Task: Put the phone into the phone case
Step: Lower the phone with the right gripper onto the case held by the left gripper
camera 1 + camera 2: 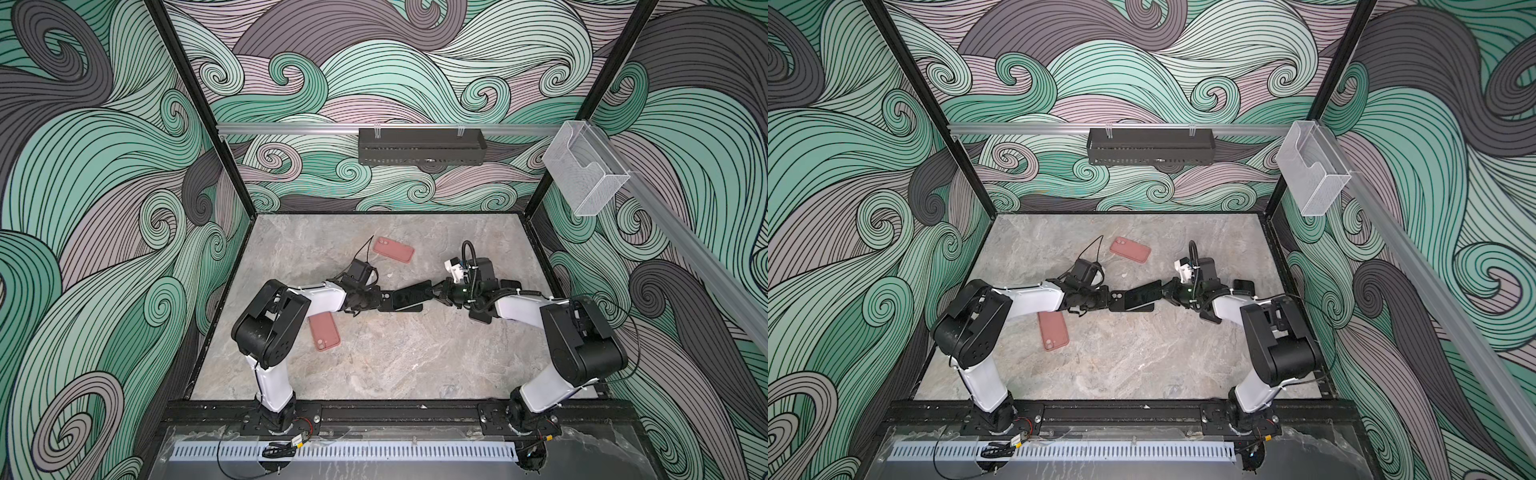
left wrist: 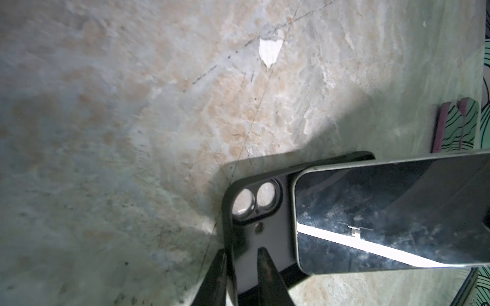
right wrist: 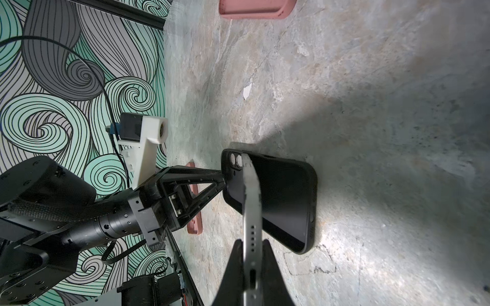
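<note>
Furthest left, a pink phone case (image 1: 323, 331) lies flat on the marble-look tabletop (image 1: 374, 365), partly under my left arm. It is spare, so I leave it alone.

Next comes the left gripper (image 1: 377, 301). Its jaws are drawn narrow astride the end wall of the black phone case (image 3: 286, 196), one finger outside and one inside next to the camera cutouts. From the wrist view it looks like a pinch on that wall. I have it there to anchor the case open side up on the tabletop, so it cannot skid when the phone pushes in.

A second pink phone case (image 1: 393, 249) sits further back, well clear.

The phone (image 2: 384, 212) is screen up and tilted. Its top end is low over the case near the camera cutouts, and its bottom end is raised towards the right. It is partly over the case, not seated; I cannot tell whether the low corner already touches the floor of the case.

The right gripper (image 3: 253, 246) has its jaws clamped tight on the phone's charging-port end. Holding it by that end leaves the rest of the body free to hinge down. My next job, as I judge it, is to tuck the top edge under the rim beside the left fingers and lower the rest.
</note>
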